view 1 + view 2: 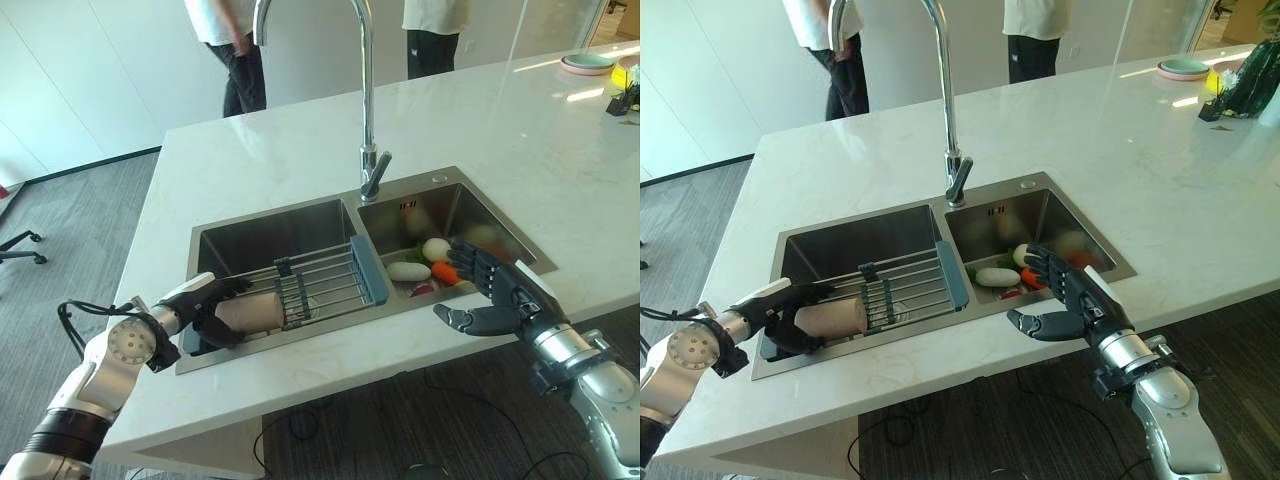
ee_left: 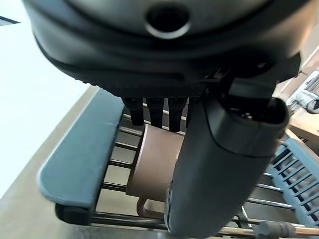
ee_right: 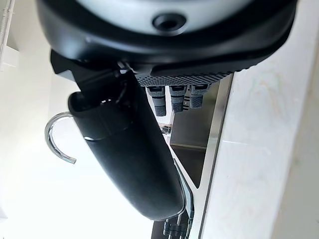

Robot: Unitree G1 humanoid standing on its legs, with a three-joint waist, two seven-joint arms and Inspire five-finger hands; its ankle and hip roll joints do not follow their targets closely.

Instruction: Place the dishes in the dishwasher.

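A big white counter (image 1: pixel 520 150) has a shiny metal sink (image 1: pixel 320 215) set into it. The sink has two parts, side by side, with a tall curved tap (image 1: pixel 366 90) standing behind the wall between them.

A wire rack (image 1: pixel 325 280) with blue-grey ends lies across the left part of the sink. A brown cup (image 1: pixel 250 312) lies on its side on the rack, at the end nearest the robot's left arm. In the left wrist view the cup (image 2: pixel 154 164) rests on the rack's bars and its handle points down.

The left hand (image 1: pixel 205 305) is at the cup. Its fingers go over the top of the cup and its thumb comes in under it, but the hand is still open around the cup.

The right part of the sink holds some food: a white round thing (image 1: pixel 436 249), a long white one (image 1: pixel 408 271) and an orange one like a carrot (image 1: pixel 446 273). They lie close together on the sink floor.

The right hand (image 1: pixel 495 295) hangs above the near edge of the right part of the sink. Its fingers are spread and nearly straight, its thumb sticks out to the side, and it holds nothing.

Far back on the counter, at the right corner, sits a flat plate (image 1: pixel 588 63). Two people (image 1: pixel 235 50) stand behind the counter.
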